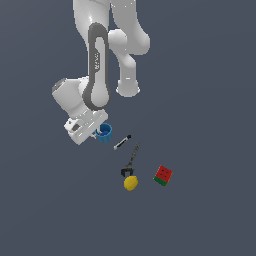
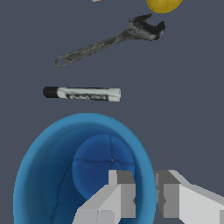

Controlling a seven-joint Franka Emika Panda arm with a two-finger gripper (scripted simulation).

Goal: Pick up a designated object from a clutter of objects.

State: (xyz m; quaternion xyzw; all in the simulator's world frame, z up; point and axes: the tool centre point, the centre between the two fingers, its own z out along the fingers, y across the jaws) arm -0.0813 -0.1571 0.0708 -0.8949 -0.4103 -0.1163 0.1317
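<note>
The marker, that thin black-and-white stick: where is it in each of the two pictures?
Exterior view: the marker lies between the blue cup and the wrench, to the cup's right in that view.
Wrist view: the marker lies crosswise between the big blue cup and the wrench.
Shared landmark: the blue cup, with the hand straddling its rim.

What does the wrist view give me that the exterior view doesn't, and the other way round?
Only the wrist view shows close up the blue cup's inside and the gripper straddling its wall, one finger inside, the other outside. Only the exterior view shows the watermelon block and the arm. Both show the cup, marker, wrench and lemon.
</note>
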